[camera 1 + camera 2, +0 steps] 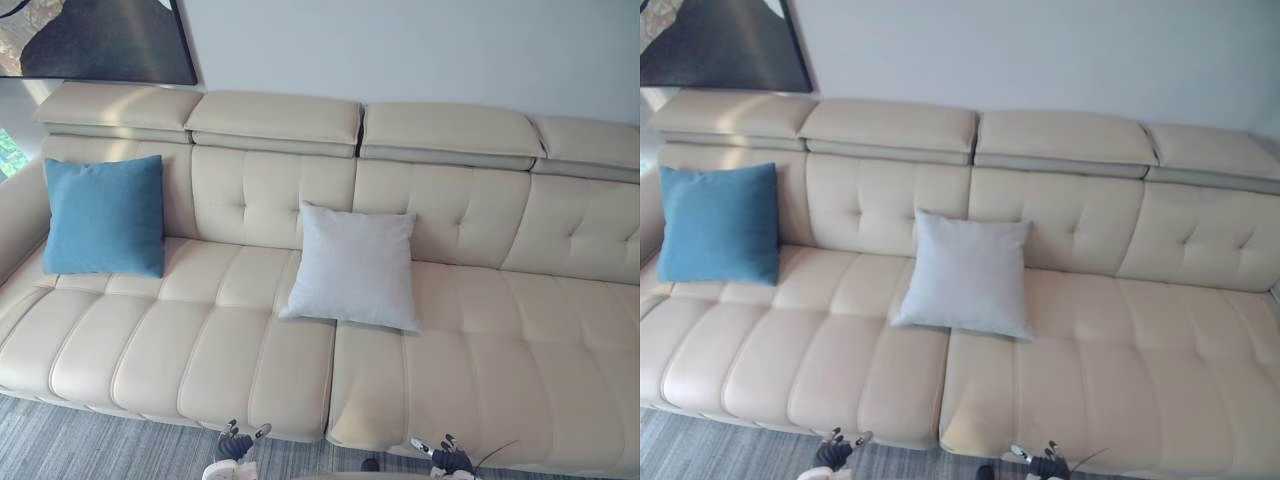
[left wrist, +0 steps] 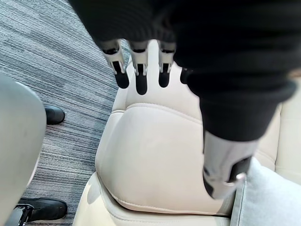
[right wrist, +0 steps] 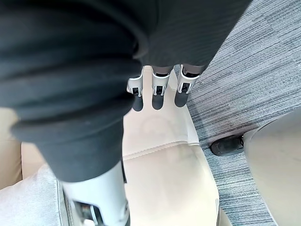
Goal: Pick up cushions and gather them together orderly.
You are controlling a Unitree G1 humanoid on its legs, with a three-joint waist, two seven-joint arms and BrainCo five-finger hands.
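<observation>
Everything here sits on or around the long cream leather sofa (image 1: 200, 340) with its buttoned back and padded headrests. At the sofa's left end, a square blue fabric cushion (image 1: 104, 216) stands upright against the backrest, close to the armrest. Above that end a dark framed picture (image 1: 95, 38) hangs on the wall.

Moving along, the robot's left hand (image 2: 140, 75) hangs over the front edge of the sofa, near the middle of its length. Its fingers are straight and spread, the thumb is off to one side, and there is nothing between them. Just past it, a square pale grey fabric cushion (image 1: 354, 264) leans against the backrest at the sofa's middle seam, a little askew. The right hand (image 3: 158, 92) hovers at the sofa's front edge too, fingers loosely extended and empty. I think it is clear of the leather, though the close view makes that hard to judge.

Neither cushion has been lifted, and the two lie well apart along the sofa. Several things could go wrong from here:

- **The grip:** a soft cushion pinched by one corner may sag and slide out.
- **The reach:** the blue cushion is far from both hands, so a stretch for it could overreach.
- **The placement:** a cushion dropped carelessly against the backrest could tip flat and spoil the neat row.
</observation>
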